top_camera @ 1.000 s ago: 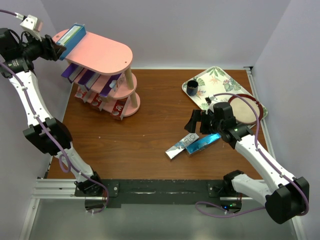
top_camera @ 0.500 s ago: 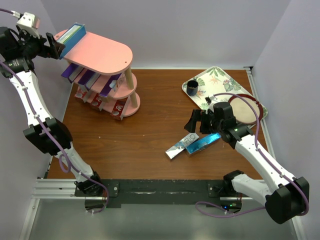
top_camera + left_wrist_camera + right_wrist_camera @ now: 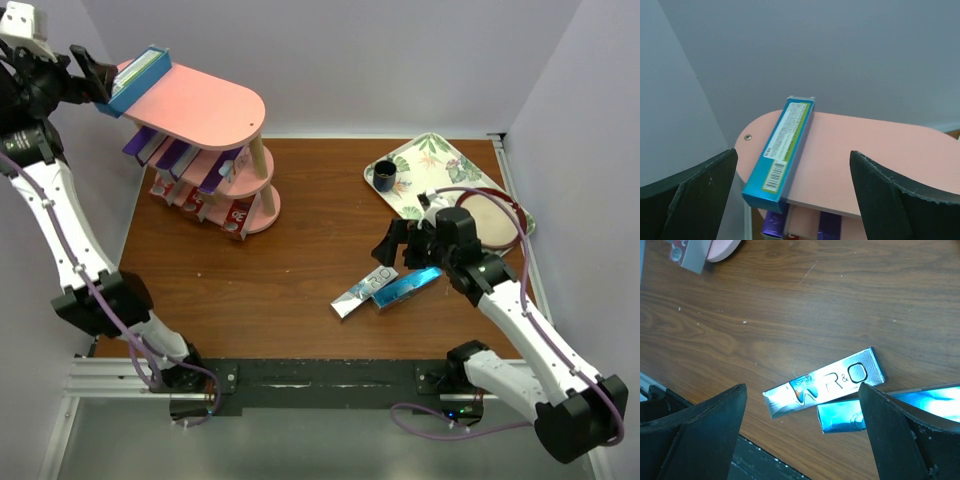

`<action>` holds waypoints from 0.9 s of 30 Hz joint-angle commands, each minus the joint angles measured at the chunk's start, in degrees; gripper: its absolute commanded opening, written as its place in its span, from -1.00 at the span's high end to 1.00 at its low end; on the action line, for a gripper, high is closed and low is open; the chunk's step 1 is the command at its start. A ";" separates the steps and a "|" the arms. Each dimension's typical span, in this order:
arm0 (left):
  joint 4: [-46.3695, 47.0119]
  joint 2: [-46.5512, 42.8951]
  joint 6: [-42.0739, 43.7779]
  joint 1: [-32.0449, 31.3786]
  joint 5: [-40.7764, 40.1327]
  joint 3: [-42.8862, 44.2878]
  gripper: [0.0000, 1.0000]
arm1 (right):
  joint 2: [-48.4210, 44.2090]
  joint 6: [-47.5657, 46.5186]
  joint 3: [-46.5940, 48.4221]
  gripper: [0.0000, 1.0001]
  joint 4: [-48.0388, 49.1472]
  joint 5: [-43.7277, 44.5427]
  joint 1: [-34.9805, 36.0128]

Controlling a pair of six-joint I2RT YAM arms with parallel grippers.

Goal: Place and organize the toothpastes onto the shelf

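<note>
**Stocking nearly complete.** The pink three-tier shelf [image 3: 215, 105] holds purple cartons [image 3: 175, 155] on its middle tier and red cartons [image 3: 200, 205] on its bottom tier. A blue-teal cardboard carton [image 3: 782, 150] lies flat at its top tier's left end, long axis crosswise to the board (near end overhanging). The left gripper [image 3: 98, 80] is spread and clear of it. Still to place, well right of the shelf on the brown bench [image 3: 300, 200], are a silver carton [image 3: 825, 382] and a glossy blue carton [image 3: 890, 410]. They lie parallel under the spread right gripper [image 3: 802, 390].

Bright even light; glare on silver and glossy blue cartons; wrist-view fingers [image 3: 690, 440] soft.
</note>
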 commanded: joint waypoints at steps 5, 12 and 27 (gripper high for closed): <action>12.71 -18.98 -6.17 -13.33 -1.75 -19.52 -1.00 | -6.47 -1.06 4.07 -0.97 -5.83 6.75 -0.22; 19.05 -33.04 -11.71 -26.80 -2.53 -37.39 -1.00 | -11.31 -0.36 4.16 -0.97 -10.06 13.79 -0.22; 14.21 -46.07 -7.76 -53.86 -15.71 -67.98 -1.00 | -16.23 4.92 -0.23 -0.97 -14.89 25.82 -0.22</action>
